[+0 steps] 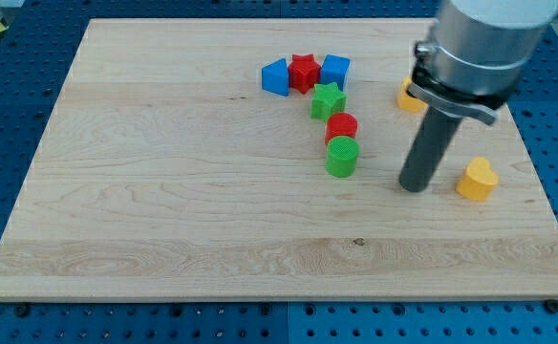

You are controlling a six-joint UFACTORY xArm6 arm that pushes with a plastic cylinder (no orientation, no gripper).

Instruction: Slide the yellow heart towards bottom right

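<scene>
My tip, a bare rod with no jaws to open or close, rests on the wooden board just left of the yellow heart, apart from it, with the green cylinder further left.
</scene>
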